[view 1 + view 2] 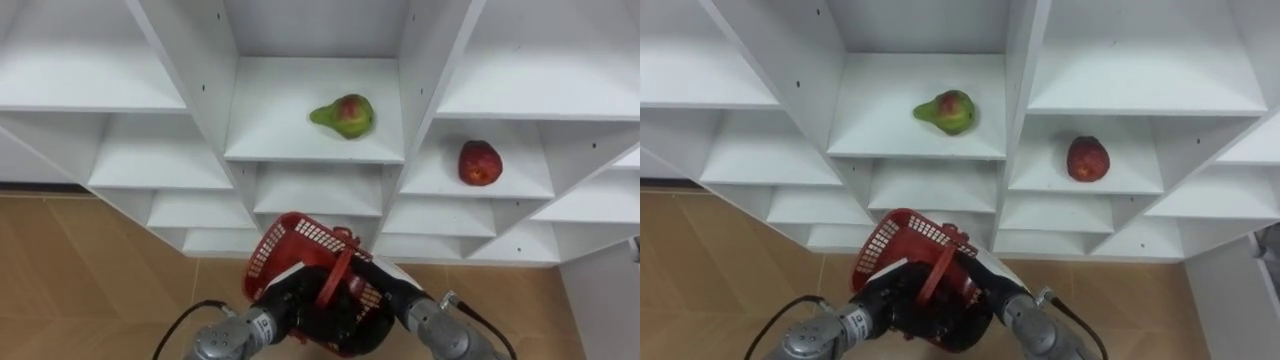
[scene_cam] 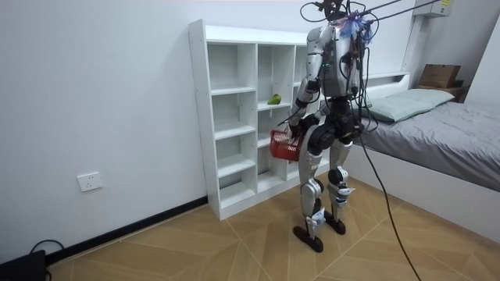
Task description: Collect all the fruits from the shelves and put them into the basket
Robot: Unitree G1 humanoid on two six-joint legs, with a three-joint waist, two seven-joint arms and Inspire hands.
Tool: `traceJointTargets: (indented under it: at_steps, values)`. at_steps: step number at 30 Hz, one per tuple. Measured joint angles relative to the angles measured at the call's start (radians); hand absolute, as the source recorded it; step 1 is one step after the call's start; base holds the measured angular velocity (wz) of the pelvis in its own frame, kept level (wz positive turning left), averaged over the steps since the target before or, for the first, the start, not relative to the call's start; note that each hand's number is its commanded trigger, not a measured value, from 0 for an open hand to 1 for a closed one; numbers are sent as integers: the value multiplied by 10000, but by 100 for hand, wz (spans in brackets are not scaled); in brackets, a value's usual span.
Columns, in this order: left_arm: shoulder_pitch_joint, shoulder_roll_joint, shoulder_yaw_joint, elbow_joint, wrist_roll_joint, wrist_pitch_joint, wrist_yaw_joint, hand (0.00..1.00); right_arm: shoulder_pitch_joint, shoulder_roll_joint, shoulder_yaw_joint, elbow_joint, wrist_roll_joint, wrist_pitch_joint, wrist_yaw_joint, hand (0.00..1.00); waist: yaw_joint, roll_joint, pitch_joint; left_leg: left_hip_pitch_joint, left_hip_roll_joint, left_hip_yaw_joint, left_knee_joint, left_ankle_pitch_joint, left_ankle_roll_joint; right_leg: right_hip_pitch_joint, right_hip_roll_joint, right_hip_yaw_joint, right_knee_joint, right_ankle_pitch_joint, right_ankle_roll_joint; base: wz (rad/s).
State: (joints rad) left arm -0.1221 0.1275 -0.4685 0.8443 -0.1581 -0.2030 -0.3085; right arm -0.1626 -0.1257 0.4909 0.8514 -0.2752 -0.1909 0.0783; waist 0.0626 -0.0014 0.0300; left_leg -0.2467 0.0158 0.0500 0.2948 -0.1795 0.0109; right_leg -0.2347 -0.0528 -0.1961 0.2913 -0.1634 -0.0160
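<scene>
Pear (image 1: 343, 116) green with red blush

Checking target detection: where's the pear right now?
Left eye view: the pear lies on a middle-column shelf, up and left of the red fruit in the right column, and above the red basket.

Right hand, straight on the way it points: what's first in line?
The red basket: the right hand lies against it. Past it, probably the lower compartments of the white shelf; depth unclear.
</scene>
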Motion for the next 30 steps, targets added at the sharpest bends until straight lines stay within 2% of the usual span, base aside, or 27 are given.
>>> traceJointTargets:
  at_steps: [4,9,11,15,19,23,30]
  values:
    - [87,25,201,590,221,7,481,100,54,-18,-6,-13,11,0,-21,0,2,8,-5,95,-16,-7,-1,0,0,101,9,3,-7,-4,-2,0]
    - [325,118,491,626,439,7,783,100,226,-62,-27,-321,-56,-1,36,0,22,13,-33,120,-32,-17,-43,0,-1,102,4,26,6,-4,0,0]
    - [484,139,767,832,451,6,867,100,485,-137,-24,-697,-68,-44,115,0,15,30,-123,216,-31,-23,-52,0,-1,208,9,18,-28,-4,1,0]
    - [632,205,956,1025,451,6,880,100,712,-235,-15,-915,-63,-46,349,0,33,30,-156,511,-36,-26,-153,3,-5,515,13,12,-128,-7,7,0]
    - [869,208,1510,1188,412,7,888,100,990,-418,-27,-1653,-56,-23,473,0,34,-74,-242,664,-43,-18,-234,7,-9,640,12,23,-174,-14,20,0]
    - [1001,255,1609,1212,385,49,1038,100,1306,-761,-41,-2896,-239,26,490,0,8,-138,-242,697,-50,-46,-229,7,-9,730,-3,-56,-222,-16,25,4]
    - [1276,278,2287,1454,398,122,1236,100,1673,-961,-168,-4357,-492,179,888,0,-7,-387,-173,995,-58,-47,-397,6,-10,998,17,-47,-355,-31,45,0]
